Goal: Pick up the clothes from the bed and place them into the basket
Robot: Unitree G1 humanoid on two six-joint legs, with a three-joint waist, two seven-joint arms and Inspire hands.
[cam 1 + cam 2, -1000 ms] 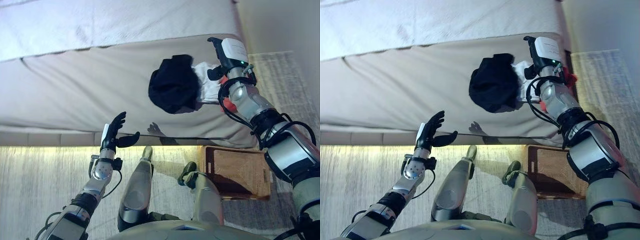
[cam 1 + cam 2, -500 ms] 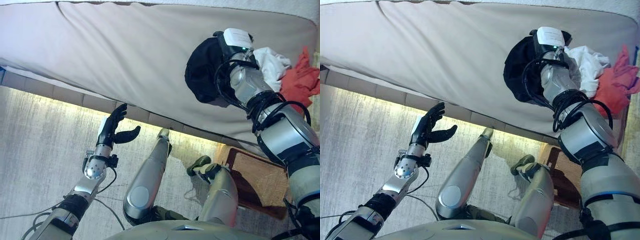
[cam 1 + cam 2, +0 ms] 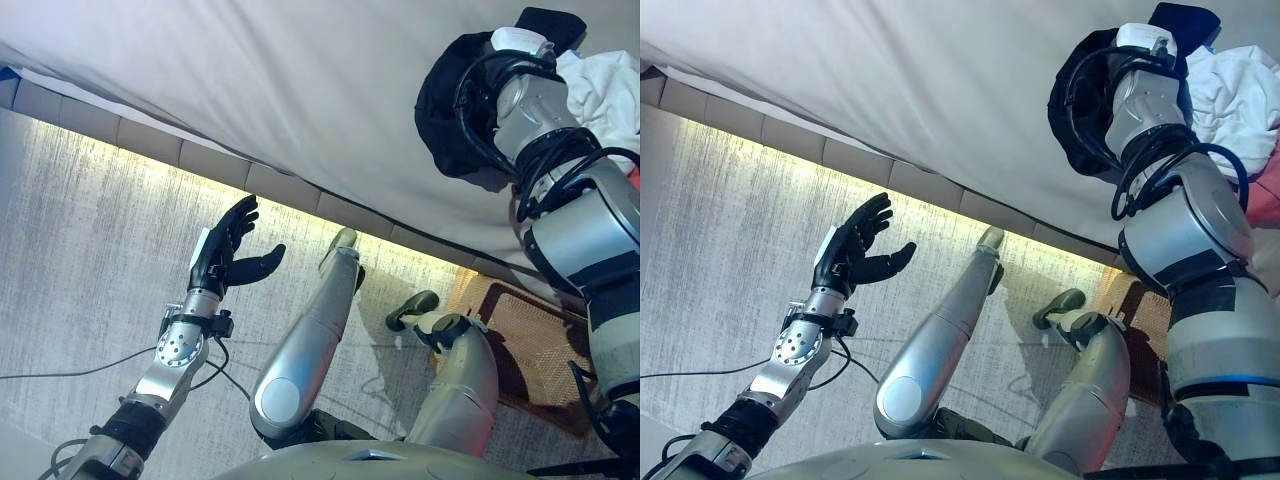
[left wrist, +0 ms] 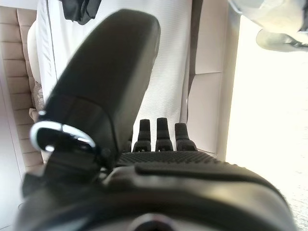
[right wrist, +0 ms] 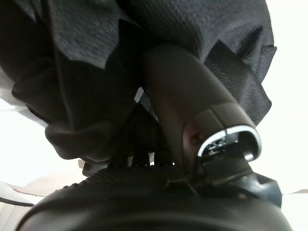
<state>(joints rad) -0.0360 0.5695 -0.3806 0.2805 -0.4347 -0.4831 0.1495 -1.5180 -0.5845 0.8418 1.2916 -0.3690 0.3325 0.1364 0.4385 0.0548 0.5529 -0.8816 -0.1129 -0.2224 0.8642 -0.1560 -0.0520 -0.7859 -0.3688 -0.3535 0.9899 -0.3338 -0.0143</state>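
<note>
A black garment [image 3: 450, 110] lies bunched on the beige bed [image 3: 250, 80] at the far right, next to a white garment [image 3: 610, 90] and a red one [image 3: 1265, 195]. My right hand [image 3: 548, 20] reaches over the black garment. In the right wrist view its thumb [image 5: 183, 96] presses into the gathered black cloth [image 5: 86, 72], and the fingers are buried in the folds. My left hand [image 3: 225, 250] is open and empty, held over the floor in front of the bed's edge; its palm [image 4: 192, 168] faces inward.
A brown wicker basket [image 3: 530, 350] stands on the floor at the lower right, by the bed's side. A padded bed frame [image 3: 150, 140] runs along the mattress edge. Pale carpet [image 3: 80, 250] lies to the left.
The camera has swung, so the whole scene has shifted. My right hand has moved from beside the white garment onto the black garment. The left hand stays open.
</note>
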